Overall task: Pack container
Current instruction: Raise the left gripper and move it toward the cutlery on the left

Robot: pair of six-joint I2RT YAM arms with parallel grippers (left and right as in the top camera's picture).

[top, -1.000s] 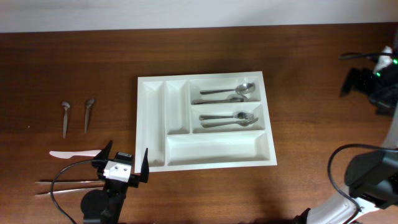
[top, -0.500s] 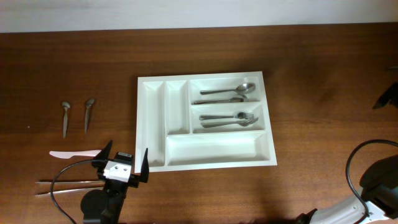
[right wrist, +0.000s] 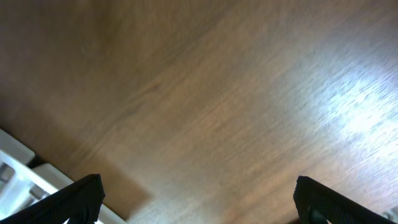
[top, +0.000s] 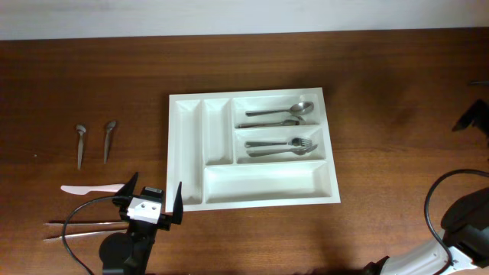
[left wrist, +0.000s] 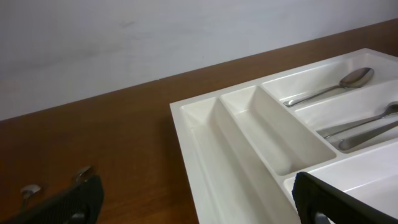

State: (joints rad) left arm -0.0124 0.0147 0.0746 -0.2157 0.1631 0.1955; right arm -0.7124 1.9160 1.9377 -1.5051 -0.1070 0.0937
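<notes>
Right gripper (right wrist: 199, 196) withdrawn rightward — jaws spread, container (top: 267, 183) part-filled

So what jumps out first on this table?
A big white tray sits mid-table, spoons and forks already sorted in two compartments. Left of it two small spoons and a pink knife lie loose, and the left gripper hangs open by the tray's near corner.

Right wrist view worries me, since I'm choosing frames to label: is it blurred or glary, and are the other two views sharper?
Right wrist: the table looks soft all over, with a bright sheen at right. Overhead: evenly lit, the container crisp. Left wrist: container fairly sharp too.
</notes>
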